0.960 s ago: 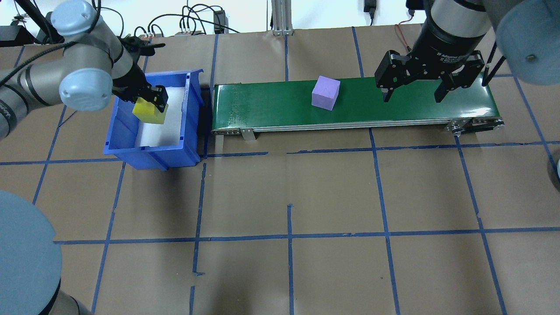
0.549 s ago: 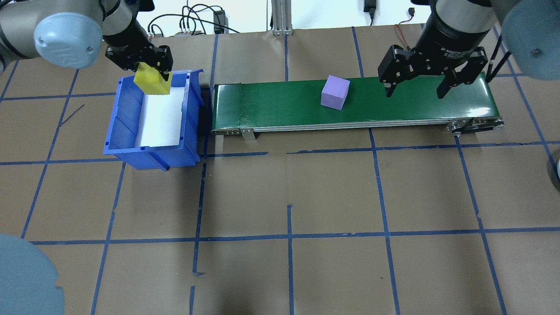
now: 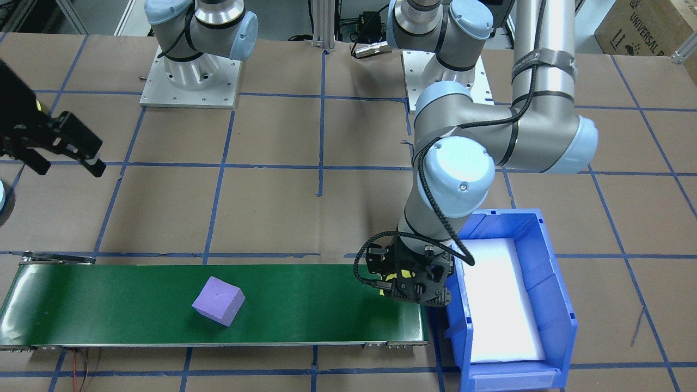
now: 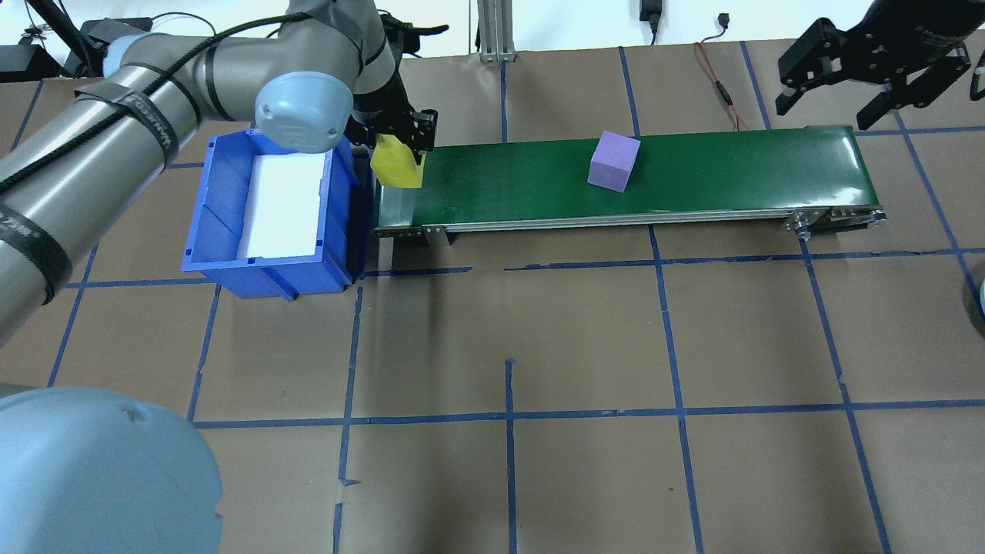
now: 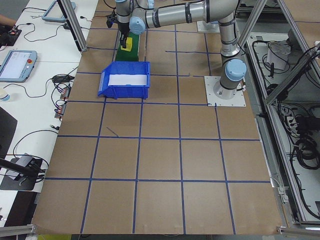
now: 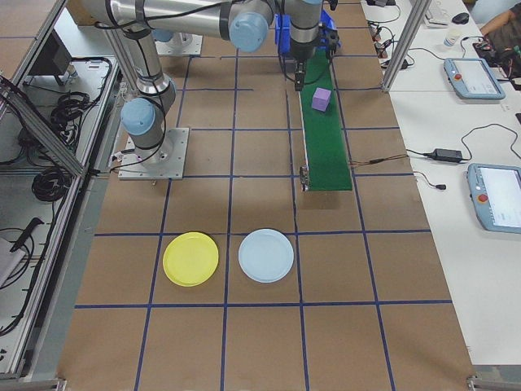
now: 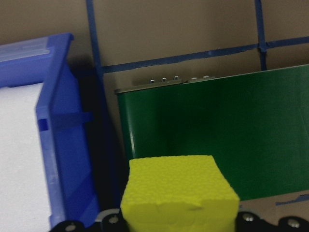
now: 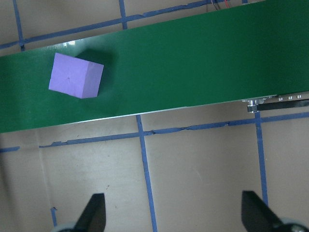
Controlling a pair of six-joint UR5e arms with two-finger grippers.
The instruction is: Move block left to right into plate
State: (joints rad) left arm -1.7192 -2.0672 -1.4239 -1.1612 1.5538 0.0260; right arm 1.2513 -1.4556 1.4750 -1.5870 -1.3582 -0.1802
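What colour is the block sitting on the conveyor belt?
Purple block, clearest in the overhead exterior view.

Yellow block (image 4: 396, 163), purple block (image 4: 614, 160), green belt (image 4: 723, 177), blue bin (image 4: 215, 231).

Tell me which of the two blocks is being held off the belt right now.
The yellow block, clamped in the left end effector at the bin end of the conveyor. The purple block sits free on the belt.
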